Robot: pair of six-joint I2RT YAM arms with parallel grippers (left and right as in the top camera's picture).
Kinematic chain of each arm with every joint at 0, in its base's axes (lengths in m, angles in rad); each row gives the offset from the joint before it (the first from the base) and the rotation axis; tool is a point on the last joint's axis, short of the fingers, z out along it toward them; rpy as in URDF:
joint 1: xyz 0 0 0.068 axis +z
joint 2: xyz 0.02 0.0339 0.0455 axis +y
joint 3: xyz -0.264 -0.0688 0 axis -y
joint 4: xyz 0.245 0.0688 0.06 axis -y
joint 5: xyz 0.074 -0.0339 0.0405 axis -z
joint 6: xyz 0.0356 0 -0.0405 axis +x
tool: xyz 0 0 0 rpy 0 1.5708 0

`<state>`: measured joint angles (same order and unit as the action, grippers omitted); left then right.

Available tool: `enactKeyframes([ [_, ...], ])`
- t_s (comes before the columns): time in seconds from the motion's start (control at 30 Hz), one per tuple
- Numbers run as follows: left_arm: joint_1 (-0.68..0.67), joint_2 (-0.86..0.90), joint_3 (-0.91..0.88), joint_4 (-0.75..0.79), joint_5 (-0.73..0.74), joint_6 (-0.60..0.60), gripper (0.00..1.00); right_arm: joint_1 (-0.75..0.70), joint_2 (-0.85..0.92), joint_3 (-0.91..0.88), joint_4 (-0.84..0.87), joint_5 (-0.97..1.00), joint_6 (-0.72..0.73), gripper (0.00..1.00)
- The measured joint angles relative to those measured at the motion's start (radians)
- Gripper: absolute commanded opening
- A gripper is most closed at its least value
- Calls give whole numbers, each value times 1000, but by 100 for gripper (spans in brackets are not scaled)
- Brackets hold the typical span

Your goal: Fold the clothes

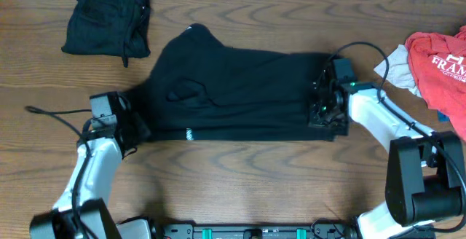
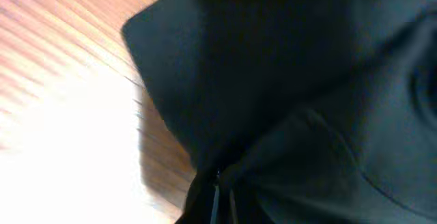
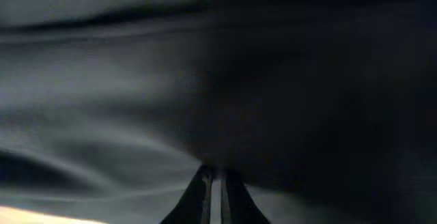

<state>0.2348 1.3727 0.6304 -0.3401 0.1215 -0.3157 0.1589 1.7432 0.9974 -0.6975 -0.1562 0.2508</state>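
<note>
Wood-grain table point(image 1: 240, 173) filling the overhead view. Spread across its middle, long side running left to right: black top point(image 1: 240, 93), with a small white mark near the lower hem. At that top's left end, left gripper point(image 1: 137, 128), mostly lost against dark cloth from above. In its wrist view, fingers point(image 2: 203, 209) pressed together with black fabric bunched into them, tips cut off by the lower edge. On the top's right end, right gripper point(image 1: 325, 116). Fingers there closed to a thin slit, only the tips showing, everything beyond dim and blurred. Possibly a fold nipped between them, but hard to tell. Far left corner: folded black garment point(image 1: 108, 17), well apart from the rest. Right edge: red tee point(image 1: 437, 64) with white letters, cut off by the frame, and light grey piece point(image 1: 393, 68) tucked just beside it.
</note>
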Motion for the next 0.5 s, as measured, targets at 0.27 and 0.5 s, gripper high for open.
enactKeyframes([
  [0.27,7,-121,0,-15,-28,-2,6,-9,4,174,-194,52,-24,10],
  [0.5,7,-137,0,-45,-32,-2,6,-8,4,172,-258,4,-37,6],
])
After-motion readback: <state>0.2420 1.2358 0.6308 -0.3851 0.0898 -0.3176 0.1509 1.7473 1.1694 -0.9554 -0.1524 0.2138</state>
